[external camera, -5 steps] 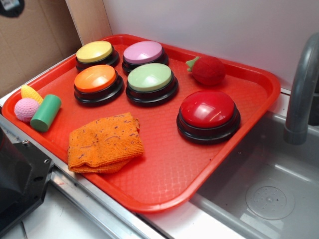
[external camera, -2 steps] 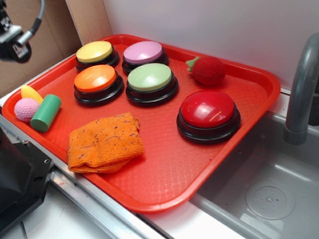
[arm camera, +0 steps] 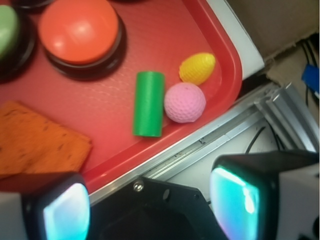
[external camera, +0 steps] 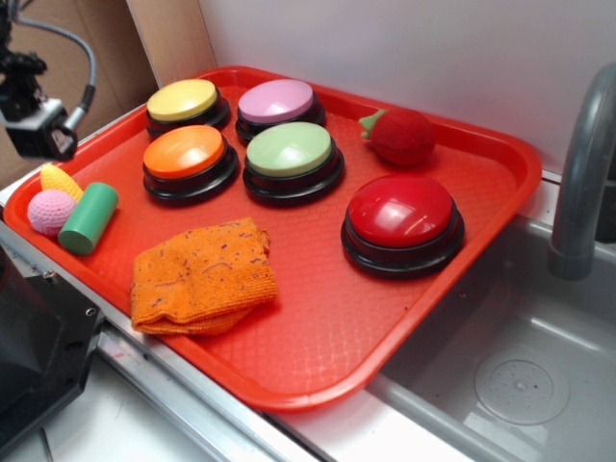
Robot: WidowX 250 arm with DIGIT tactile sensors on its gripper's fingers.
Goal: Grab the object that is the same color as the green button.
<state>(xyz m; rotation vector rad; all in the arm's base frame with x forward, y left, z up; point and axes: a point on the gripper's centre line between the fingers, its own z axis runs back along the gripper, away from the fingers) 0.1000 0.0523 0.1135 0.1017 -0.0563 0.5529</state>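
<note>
wrist view looks down on the red tray [arm camera: 100,110], the largest thing here, with the orange-topped button [arm camera: 80,30] at its upper part and an orange cloth [arm camera: 35,145] lower left. the green button [external camera: 289,149] sits mid-tray in the exterior view, beside the big red button [external camera: 400,212]. smaller again, the green cylinder [arm camera: 148,103] lies on its side near the tray's edge, touching or just beside the pink ball [arm camera: 185,102], with the yellow corn toy [arm camera: 197,68] just above the ball.

the fingers [arm camera: 150,200] are spread wide, holding nothing, high above the tray and off to the rail side of the cylinder.

to do the approach well, i'd judge the fingers should centre over the cylinder and close across its narrow width, not along its length. the pad going down on the ball side has little room, so it should slip into that seam without nudging the ball. being smooth and round, the cylinder may roll if struck off-centre.
</note>
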